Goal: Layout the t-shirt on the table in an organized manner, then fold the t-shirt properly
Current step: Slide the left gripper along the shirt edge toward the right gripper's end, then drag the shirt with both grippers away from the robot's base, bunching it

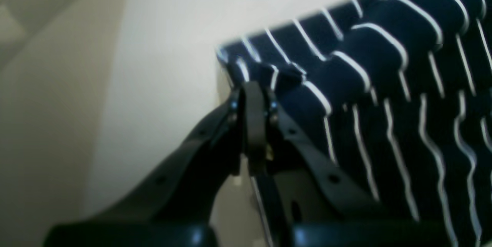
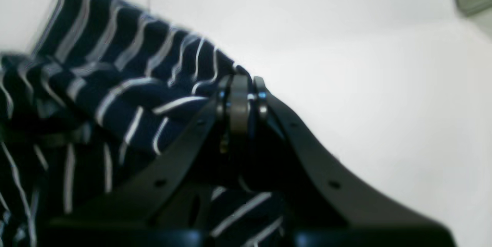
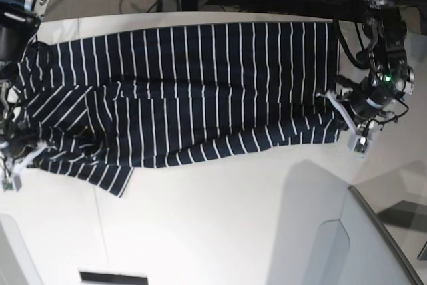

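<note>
Both hands, left hand [image 1: 253,97] and right hand [image 2: 240,97], clench corners of the dark navy white-striped cloth t-shirt [image 3: 193,91], stretched across the white desk [image 3: 220,231]; uneven pulling could bunch it or slip a corner.

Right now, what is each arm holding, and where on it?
Both hold the t-shirt: the left gripper pinches a corner of its edge, the right gripper a bunched edge at the other end.

The white table [image 3: 220,218] has a thin seam running down its near left part. On it lies the striped t-shirt [image 3: 187,91], spread long across the far half, its near edge rumpled, the left end bunched near the table's edge.
</note>
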Robot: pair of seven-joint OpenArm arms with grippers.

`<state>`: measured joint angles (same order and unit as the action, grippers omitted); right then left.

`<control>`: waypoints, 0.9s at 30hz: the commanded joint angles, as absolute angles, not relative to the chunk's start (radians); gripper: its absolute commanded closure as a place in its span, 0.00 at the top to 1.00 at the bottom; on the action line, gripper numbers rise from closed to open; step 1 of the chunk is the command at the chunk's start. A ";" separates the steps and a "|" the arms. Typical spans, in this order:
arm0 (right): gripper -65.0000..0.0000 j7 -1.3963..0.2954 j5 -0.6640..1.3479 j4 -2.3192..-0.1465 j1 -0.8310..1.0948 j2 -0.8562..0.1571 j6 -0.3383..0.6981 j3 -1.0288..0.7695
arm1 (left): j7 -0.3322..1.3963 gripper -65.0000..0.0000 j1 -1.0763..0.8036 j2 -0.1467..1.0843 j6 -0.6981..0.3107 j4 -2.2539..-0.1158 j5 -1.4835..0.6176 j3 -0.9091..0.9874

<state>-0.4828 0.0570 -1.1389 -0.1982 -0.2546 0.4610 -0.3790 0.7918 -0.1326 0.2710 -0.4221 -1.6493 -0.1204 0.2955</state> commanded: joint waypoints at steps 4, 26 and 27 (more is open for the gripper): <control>0.00 -0.466 0.067 -1.167 -0.189 -0.269 0.460 -0.389 | 0.774 0.00 -0.226 0.269 -0.421 -1.787 -0.130 0.300; 0.00 -0.466 0.354 -1.216 -0.105 -0.251 0.461 -0.673 | 0.766 0.00 -0.444 0.206 -0.435 -1.906 -0.130 0.450; 0.00 -0.466 0.366 -1.216 -0.104 -0.255 0.461 -0.673 | 0.766 0.00 -0.441 0.206 -0.453 -1.906 -0.130 0.461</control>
